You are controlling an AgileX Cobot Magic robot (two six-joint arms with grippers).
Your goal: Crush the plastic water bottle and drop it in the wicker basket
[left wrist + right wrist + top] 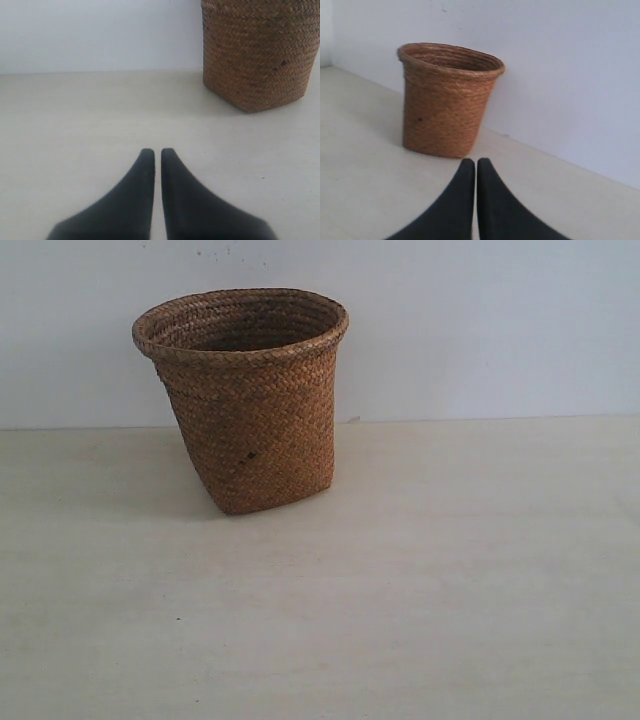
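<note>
Clenched, holding nothing: left gripper (157, 152) resting, right gripper (476, 162) moving | wicker basket (250, 400) upright on table (450, 590), ahead of both | plastic water bottle in no view, perhaps inside basket, cannot tell | risk: searching blind with closed jaws could knock the basket over

I saw the basket (255, 410) standing upright on the table (420, 580), close to the wall (490, 320) behind it. It was brown woven wicker, with a round rolled rim (240, 352) at the top and sides that narrowed to a squarish base. A small dark spot (250, 454) sat low on the side facing me. I could see a little way into its mouth, where only dark weave showed. The table was pale, with a tiny speck (179, 618) on it, nearer to me than the basket.
</note>
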